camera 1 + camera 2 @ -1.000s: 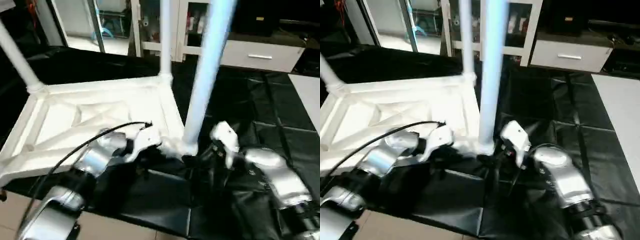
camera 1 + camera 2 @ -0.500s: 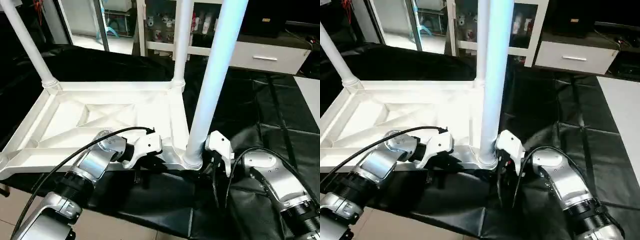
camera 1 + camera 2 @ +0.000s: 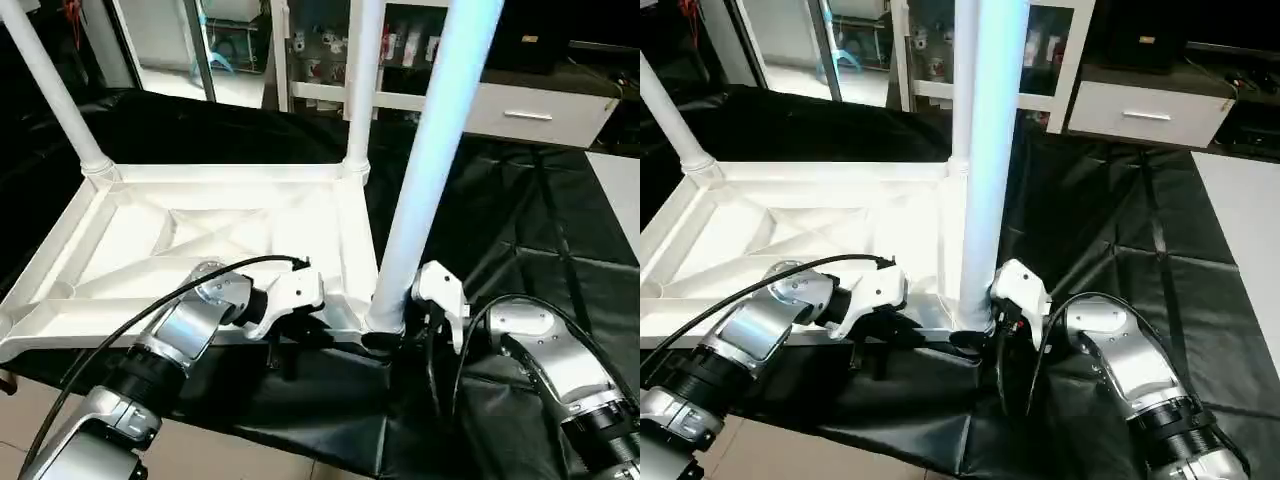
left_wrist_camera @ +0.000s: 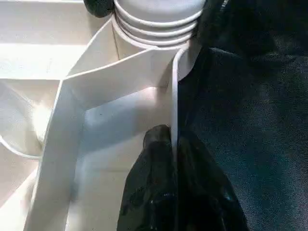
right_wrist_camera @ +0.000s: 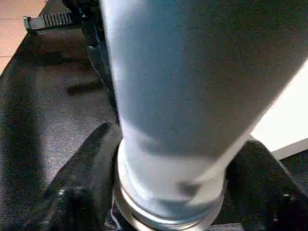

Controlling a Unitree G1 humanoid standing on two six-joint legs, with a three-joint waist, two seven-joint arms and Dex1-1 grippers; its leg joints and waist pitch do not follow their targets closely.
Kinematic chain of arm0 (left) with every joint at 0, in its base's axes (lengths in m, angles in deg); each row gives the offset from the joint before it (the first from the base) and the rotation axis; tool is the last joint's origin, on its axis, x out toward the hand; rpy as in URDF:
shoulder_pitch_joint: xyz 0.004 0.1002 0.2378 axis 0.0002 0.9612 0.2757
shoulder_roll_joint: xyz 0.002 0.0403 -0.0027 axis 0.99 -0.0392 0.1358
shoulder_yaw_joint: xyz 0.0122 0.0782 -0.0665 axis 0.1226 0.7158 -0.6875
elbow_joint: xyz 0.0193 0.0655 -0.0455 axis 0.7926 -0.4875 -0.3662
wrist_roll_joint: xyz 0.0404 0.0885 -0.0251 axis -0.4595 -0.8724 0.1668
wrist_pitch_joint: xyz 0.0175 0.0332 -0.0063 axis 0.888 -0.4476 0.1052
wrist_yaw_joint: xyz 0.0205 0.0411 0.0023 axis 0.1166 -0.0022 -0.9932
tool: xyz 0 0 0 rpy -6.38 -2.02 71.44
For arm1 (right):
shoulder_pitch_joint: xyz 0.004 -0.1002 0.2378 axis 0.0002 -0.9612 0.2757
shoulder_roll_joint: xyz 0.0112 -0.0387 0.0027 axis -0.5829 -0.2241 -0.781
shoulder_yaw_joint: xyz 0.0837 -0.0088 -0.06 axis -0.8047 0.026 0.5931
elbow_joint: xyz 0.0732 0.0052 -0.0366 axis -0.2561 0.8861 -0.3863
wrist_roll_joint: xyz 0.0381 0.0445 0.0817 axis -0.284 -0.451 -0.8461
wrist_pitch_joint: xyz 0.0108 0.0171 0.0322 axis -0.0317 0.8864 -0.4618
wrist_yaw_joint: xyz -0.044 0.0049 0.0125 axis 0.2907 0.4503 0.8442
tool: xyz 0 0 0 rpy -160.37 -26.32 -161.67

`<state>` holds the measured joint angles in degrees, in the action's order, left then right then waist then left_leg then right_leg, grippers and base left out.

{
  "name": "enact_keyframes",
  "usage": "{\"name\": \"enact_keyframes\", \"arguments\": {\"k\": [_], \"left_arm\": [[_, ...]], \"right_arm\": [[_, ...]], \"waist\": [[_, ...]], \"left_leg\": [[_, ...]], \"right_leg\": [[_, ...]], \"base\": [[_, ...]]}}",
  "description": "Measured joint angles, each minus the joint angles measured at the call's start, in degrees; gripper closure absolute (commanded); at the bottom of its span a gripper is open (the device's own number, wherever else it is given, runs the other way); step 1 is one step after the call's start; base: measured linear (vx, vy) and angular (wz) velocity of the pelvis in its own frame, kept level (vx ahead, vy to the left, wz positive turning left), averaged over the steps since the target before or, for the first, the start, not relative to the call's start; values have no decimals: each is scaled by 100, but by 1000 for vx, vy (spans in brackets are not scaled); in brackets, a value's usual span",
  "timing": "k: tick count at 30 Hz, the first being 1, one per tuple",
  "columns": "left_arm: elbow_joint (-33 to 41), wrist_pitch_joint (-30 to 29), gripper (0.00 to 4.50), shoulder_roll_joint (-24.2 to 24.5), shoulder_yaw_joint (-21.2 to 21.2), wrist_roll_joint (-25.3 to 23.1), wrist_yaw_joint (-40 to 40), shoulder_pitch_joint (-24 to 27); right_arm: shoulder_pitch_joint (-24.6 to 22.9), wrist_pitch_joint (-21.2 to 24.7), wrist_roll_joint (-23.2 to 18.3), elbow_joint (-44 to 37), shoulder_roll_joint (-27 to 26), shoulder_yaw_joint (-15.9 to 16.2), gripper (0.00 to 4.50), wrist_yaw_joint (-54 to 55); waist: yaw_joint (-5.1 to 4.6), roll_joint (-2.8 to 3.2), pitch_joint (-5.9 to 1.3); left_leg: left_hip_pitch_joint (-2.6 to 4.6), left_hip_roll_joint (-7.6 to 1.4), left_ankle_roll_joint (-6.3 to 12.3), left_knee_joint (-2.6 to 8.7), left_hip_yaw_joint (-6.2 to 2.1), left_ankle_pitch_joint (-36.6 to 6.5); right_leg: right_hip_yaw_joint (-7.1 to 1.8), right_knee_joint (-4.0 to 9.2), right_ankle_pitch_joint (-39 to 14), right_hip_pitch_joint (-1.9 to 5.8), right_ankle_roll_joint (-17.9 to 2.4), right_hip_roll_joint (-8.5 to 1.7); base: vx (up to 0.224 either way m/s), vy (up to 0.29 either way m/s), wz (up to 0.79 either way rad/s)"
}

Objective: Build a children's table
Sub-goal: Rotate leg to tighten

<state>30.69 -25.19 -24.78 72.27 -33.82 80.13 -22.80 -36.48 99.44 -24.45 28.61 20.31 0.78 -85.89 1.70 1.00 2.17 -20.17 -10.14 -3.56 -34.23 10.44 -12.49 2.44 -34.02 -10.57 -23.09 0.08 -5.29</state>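
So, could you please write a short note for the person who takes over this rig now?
Left pincer: shut on the rim of the table top, near its front right corner.
Right pincer: fingers on both sides of the base of the front right leg; grip not confirmed.
Table top lies underside up on the black-draped work table.
Done: three legs stand in sockets: front right, back right and back left.
Left: a leg for the front left corner, then turning the table upright.
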Motion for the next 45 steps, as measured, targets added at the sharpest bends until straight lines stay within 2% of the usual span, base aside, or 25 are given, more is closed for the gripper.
{"name": "enact_keyframes", "arguments": {"k": [9, 13, 16, 22, 26, 28, 30, 37, 38, 39, 41, 42, 43, 45], "left_arm": [[5, -27, 450, 36, 11, -3, 0, 2], [-120, 64, 450, 7, -12, -40, -183, -13], [-715, 206, 450, -330, -195, -197, -951, -252], [-1585, 159, 450, -1048, -285, -412, -2318, -721], [-1983, 166, 450, -1374, -287, -491, -2894, -956], [-2331, 210, 450, -1589, -341, -518, -3283, -1147], [-2520, 297, 450, -1750, -411, -517, -3465, -1242], [-2753, 508, 450, -1850, -438, -506, -3576, -1383], [-2773, 535, 450, -1845, -438, -507, -3576, -1386], [-2774, 548, 450, -1840, -438, -508, -3576, -1385], [-2751, 576, 450, -1822, -435, -511, -3570, -1362], [-2711, 579, 450, -1799, -433, -511, -3560, -1338], [-2695, 580, 450, -1754, -435, -514, -3563, -1331], [-2608, 581, 450, -1532, -491, -508, -3561, -1276]], "right_arm": [[0, -24, 6, 61, -68, -23, 182, 31], [11, -178, 85, 304, -315, -64, 183, 382], [142, -206, 257, 814, -971, -391, 183, 1583], [390, -130, 559, 1350, -1939, -832, 184, 4013], [552, -128, 753, 1576, -2377, -998, 184, 5196], [742, -131, 922, 1808, -2739, -1196, 184, 6104], [837, -193, 958, 1939, -2837, -1282, 184, 6523], [920, -501, 1040, 2137, -2943, -1381, 184, 6640], [920, -538, 1030, 2159, -2936, -1386, 149, 6582], [916, -564, 1017, 2161, -2912, -1385, 149, 6502], [864, -658, 947, 2150, -2748, -1362, 108, 6186], [837, -665, 926, 2116, -2708, -1344, 108, 6065], [781, -689, 924, 2028, -2684, -1305, 102, 5966], [629, -692, 775, 1752, -2627, -1257, 78, 5471]], "waist": [[-2, -4, -3], [-59, -26, -16], [-164, -50, -29], [-286, -32, -33], [-282, -13, -37], [-264, 5, -41], [-243, 13, -39], [-148, 20, -40], [-147, 22, -39], [-147, 24, -36], [-147, 29, -33], [-147, 33, -31], [-159, 32, -30], [-263, 12, -17]], "left_leg": [[2, 0, 1, 0, 0, 0], [14, -3, -11, -8, 0, -4], [17, 0, -34, -22, -2, -16], [10, 23, -33, -30, -3, -15], [3, 22, -33, -24, -8, -15], [-2, 23, -32, -23, -9, -15], [-2, 23, -25, -23, -8, -10], [-35, 19, 19, -12, -7, 11], [-36, 18, 19, -12, -6, 11], [-36, 18, 19, -11, -6, 12], [-35, 17, 19, -11, -6, 12], [-35, 17, 19, -9, -5, 12], [-34, 15, 19, -8, -5, 12], [-26, 5, 18, -10, -11, 12]], "right_leg": [[0, -3, 0, 0, 0, 0], [-1, -10, 4, 9, -6, 2], [-5, -8, 8, 17, -12, 2], [-29, 13, 0, 18, 2, -7], [-23, 10, 1, 15, 3, -7], [-23, 8, 2, 7, 2, -7], [-27, 8, 20, 6, -26, -7], [-21, 9, 4, -4, -2, -9], [-21, 8, 4, -4, -2, -9], [-20, 7, 4, -4, -1, -8], [-20, 7, 3, -4, 0, -8], [-20, 7, 3, -4, 0, -8], [-20, 5, 3, -4, 1, -8], [-13, 2, 4, -5, 1, 5]], "base": [[0, 0, 0], [0, 0, 0], [-17, 0, 0], [-19, 4, -1], [0, 0, 0], [0, 0, 0], [0, 0, 0], [0, 0, 0], [0, 0, 0], [0, 0, 0], [0, 0, 0], [0, 0, 0], [0, 0, 0], [0, 0, 0]]}}
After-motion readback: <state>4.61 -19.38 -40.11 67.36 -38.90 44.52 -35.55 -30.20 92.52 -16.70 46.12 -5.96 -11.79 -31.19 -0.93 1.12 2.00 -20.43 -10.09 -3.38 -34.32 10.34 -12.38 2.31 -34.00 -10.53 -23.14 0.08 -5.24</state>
